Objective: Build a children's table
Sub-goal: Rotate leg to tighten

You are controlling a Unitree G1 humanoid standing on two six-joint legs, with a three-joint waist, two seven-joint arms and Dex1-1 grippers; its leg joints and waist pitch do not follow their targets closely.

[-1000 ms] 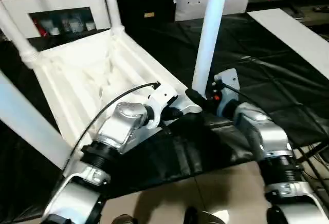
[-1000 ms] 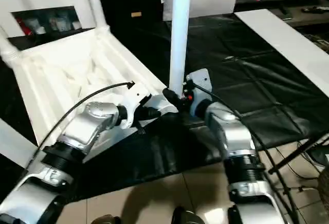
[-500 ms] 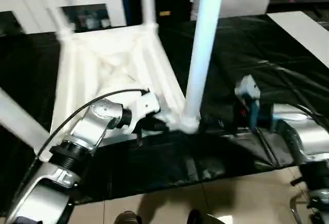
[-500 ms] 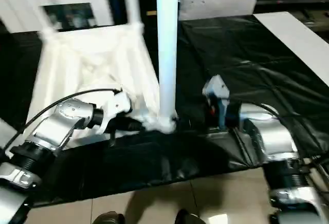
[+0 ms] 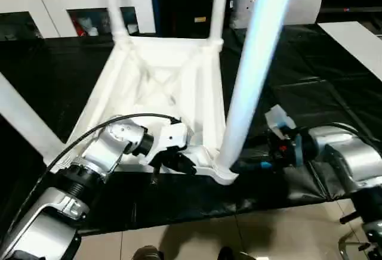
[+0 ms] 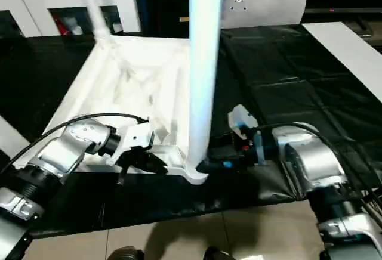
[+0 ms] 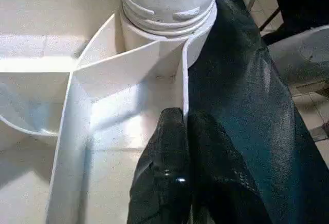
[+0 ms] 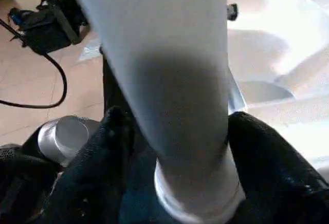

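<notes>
While the tabletop (image 5: 161, 87) lies upside down on the black sheet (image 5: 334, 93), ribbed underside facing up, most of the leg work looks done already. Two legs stand in the far corner sockets, the far-left leg (image 5: 112, 3) and the far-right leg (image 5: 218, 6), and another leg (image 5: 24, 120) slants out at the near-left side, though I can't see its socket properly. The near-right leg (image 5: 253, 75) is up in its corner socket (image 7: 169, 13) too, right at the front edge of the sheet.

The left gripper (image 7: 182, 126) is pinched shut on the thin rim wall of the tabletop just beside that socket, basically holding the piece steady. The right gripper (image 8: 175, 126) has its fingers spread around the bottom of the near-right leg, one on each side, and I honestly can't tell if they're pressing on it or just standing beside it.

So my guess: all four legs are in, and what's left is making sure this last one is seated tight, then flipping the whole thing onto its feet.
</notes>
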